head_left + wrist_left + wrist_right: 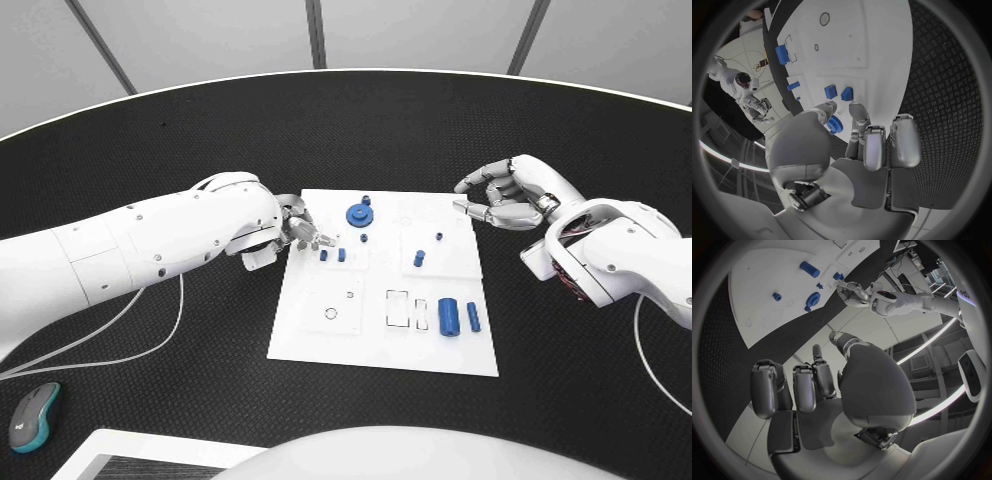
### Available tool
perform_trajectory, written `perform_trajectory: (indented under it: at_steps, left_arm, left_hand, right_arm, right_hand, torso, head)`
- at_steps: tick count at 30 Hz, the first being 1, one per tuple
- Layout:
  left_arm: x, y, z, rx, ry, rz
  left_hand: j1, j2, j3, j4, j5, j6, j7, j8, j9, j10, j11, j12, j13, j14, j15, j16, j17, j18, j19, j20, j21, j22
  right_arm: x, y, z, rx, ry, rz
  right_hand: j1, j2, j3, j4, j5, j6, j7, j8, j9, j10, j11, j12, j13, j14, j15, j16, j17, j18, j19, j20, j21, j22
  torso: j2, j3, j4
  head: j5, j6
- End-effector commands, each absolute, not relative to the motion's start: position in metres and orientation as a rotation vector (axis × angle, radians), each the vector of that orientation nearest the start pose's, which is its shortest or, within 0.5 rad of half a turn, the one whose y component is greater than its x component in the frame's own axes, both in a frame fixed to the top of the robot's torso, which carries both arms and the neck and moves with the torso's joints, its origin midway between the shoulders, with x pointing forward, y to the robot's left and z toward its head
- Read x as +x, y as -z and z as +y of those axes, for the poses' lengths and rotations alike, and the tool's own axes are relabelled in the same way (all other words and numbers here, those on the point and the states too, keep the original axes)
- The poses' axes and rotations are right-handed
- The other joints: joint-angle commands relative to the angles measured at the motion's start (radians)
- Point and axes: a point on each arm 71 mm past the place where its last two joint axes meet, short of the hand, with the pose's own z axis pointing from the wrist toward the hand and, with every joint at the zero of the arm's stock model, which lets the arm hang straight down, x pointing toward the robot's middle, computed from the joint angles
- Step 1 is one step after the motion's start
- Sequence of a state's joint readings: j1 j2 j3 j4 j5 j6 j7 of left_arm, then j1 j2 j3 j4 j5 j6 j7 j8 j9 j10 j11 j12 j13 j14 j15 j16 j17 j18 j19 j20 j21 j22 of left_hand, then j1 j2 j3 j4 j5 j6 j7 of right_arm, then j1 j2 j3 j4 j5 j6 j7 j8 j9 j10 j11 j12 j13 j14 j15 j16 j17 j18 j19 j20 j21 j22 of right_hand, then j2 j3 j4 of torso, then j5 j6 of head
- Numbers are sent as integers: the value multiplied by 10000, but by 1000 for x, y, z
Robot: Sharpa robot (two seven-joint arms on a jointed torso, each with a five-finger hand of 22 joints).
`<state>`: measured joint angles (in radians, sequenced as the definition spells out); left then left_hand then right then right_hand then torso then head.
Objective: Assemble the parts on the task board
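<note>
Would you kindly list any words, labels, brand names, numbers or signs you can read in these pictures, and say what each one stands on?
"edi": partial letters on a surface at the rim of the right wrist view; they are cut off, so the full word cannot be told.
A small pale mark on the computer mouse is too small to read.
The task board bears outlines only, with no readable text.

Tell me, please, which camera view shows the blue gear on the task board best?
The head view: the blue gear lies unobstructed near the far edge of the task board. In the left wrist view the left hand partly hides it; the right wrist view shows it small.
</note>
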<state>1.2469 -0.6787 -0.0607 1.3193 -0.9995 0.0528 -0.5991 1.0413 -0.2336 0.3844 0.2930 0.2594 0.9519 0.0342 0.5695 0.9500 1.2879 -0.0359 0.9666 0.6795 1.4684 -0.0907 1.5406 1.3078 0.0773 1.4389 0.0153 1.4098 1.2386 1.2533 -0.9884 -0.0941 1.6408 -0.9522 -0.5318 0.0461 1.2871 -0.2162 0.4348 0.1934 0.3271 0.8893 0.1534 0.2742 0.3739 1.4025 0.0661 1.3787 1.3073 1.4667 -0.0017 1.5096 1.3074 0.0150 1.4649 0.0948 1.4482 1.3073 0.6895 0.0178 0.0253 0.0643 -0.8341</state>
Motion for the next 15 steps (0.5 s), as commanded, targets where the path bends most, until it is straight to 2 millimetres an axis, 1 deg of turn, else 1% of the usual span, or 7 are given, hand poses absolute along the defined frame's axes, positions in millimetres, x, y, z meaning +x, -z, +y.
perform_trajectory:
  at_steps: [1,7,8,10,11,12,15]
  left_arm:
    - [518,222,202,-3833,3398,22614]
    - [518,216,203,-4351,4619,21865]
    - [519,214,202,-4447,5055,21618]
    - [520,209,197,-4566,6185,21005]
    - [521,207,194,-4539,6676,20713]
    - [522,204,191,-4465,7147,20418]
    - [523,198,182,-4081,8159,19678]
  left_hand:
    - [-87,9,-63,7,-33,-71,29,31,-17,-71,17,-69,-26,914,-14,54,2279,-84,-20,6,-67,-18]
    - [-123,108,-156,2,1,-147,51,-5,-30,-193,36,-219,-236,911,1,49,2271,-47,-99,11,-166,-194]
    - [69,136,-215,-40,98,-644,237,-251,-105,-878,198,-956,-1071,834,128,-105,2063,136,-554,22,-714,-1142]
    - [755,164,-159,-94,152,-1414,628,-609,-261,-1765,558,-1366,-1259,0,438,-1517,227,562,-1875,234,-2285,-3555]
    - [1514,270,105,-164,153,-1873,909,-819,-436,-2392,852,-1550,-1366,-671,689,-2321,-717,803,-2818,466,-3471,-5109]
    - [2100,254,365,-360,184,-2116,1067,-1012,-629,-2844,956,-1717,-1461,-1175,807,-2902,-1409,1001,-3419,564,-4272,-6160]
    - [2868,171,820,-601,156,-2156,1256,-1243,-1074,-3345,1140,-1849,-1645,-2223,996,-4011,-2738,1045,-3703,803,-4905,-6580]
  right_arm:
    - [468,160,-245,3263,-8856,15371]
    - [469,160,-246,3265,-8831,15359]
    - [469,161,-246,3266,-8824,15356]
    - [470,161,-246,3273,-8809,15350]
    - [470,161,-246,3275,-8803,15345]
    - [470,161,-246,3275,-8799,15340]
    - [471,161,-246,3276,-8783,15330]
  right_hand:
    - [-5,-111,-9,47,26,-49,0,26,6,-25,6,-68,707,758,-88,-36,1491,176,527,-45,-47,1704]
    - [-5,-111,-9,47,26,-49,0,26,6,-25,6,-68,707,758,-88,-36,1491,176,527,-45,-47,1704]
    - [-5,-111,-9,47,26,-49,0,26,6,-25,6,-68,707,758,-88,-36,1491,176,527,-45,-47,1704]
    - [-17,-111,-13,57,28,-51,1,26,6,-33,7,-77,698,756,-87,-41,1483,180,520,-45,-65,1691]
    - [-17,-111,-13,57,28,-51,1,26,6,-33,7,-77,698,756,-87,-41,1483,180,520,-45,-65,1691]
    - [-17,-111,-13,57,29,-51,1,26,6,-39,7,-84,692,755,-87,-44,1477,182,517,-45,-71,1686]
    - [-21,-110,-10,68,41,-63,1,27,5,-199,7,-268,520,704,-85,-158,1287,229,438,-43,-260,1550]
  torso:
    - [-6,9,2]
    - [-27,14,-6]
    - [-27,15,-5]
    - [-35,27,-4]
    - [-23,26,-1]
    - [-11,21,0]
    - [2,15,-14]
  head:
    - [-6,25]
    - [-27,108]
    - [-36,132]
    - [-75,199]
    - [-91,235]
    - [-113,271]
    - [-164,349]
